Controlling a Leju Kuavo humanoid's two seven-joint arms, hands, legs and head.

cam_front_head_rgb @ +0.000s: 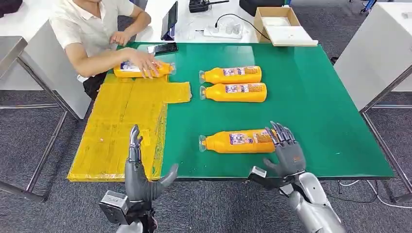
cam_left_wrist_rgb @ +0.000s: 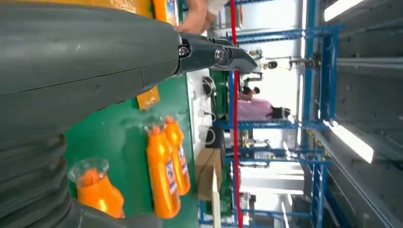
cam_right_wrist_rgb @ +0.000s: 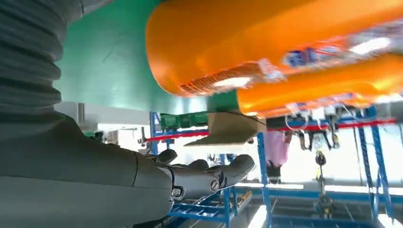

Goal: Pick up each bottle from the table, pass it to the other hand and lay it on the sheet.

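1. Near bottle (cam_front_head_rgb: 238, 141) lies on the green table (cam_front_head_rgb: 330, 111), long axis crosswise, cap pointing toward the yellow sheet (cam_front_head_rgb: 121, 131), base end away from it.
2. Right hand (cam_front_head_rgb: 287, 150) at the base end, fingers spread, empty; contact w/ bottle: can't tell.
3. Left hand (cam_front_head_rgb: 141, 172) by the sheet's near corner, fingers apart, empty, farther off. Right is the nearer hand, likely grabs first.

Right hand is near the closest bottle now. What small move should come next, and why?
Probably close the right hand around the nearest bottle. Its fingers are spread at the bottle's base end and it holds nothing yet; the bottle lies flat on the green table, while the left hand waits open.
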